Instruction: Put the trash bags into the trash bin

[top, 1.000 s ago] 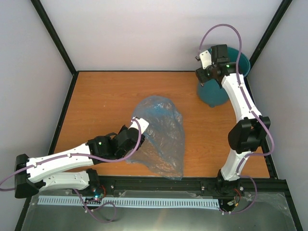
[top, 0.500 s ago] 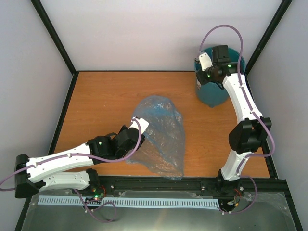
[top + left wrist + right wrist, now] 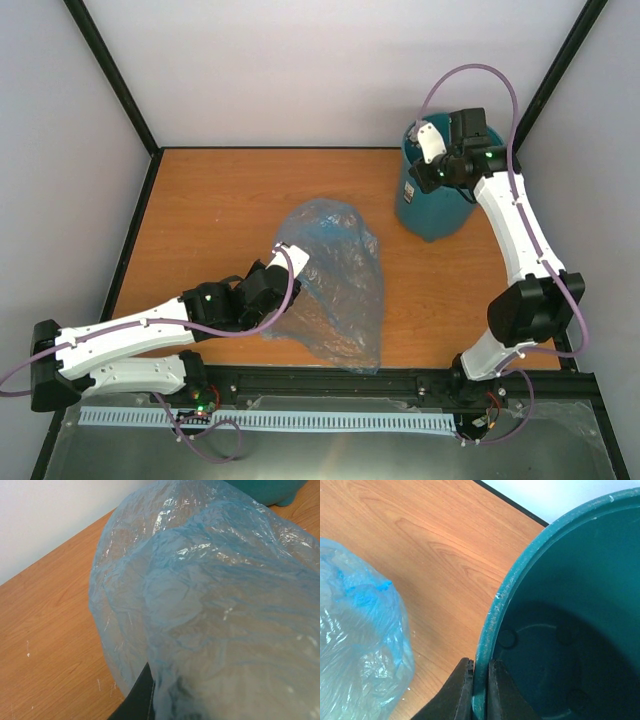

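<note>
The trash bag (image 3: 338, 285), thin wrinkled light-blue film, lies spread on the table's middle. My left gripper (image 3: 290, 262) is at its left edge and shut on the film. In the left wrist view the trash bag (image 3: 210, 590) drapes over the left gripper (image 3: 155, 692), and only one dark finger (image 3: 137, 700) shows. The dark teal trash bin (image 3: 430, 205) stands at the back right. My right gripper (image 3: 420, 168) is shut on its left rim. In the right wrist view the right gripper (image 3: 480, 670) has one finger outside and one inside the trash bin (image 3: 560, 605).
Black frame posts and white walls close in the wooden table (image 3: 220, 210). The black rail (image 3: 340, 382) with both arm bases runs along the near edge. The bag's far end (image 3: 355, 645) lies left of the bin.
My right gripper closed on the bin's rim. The bin then moved left and toward the table's middle with it. The left arm and the bag stayed still.
</note>
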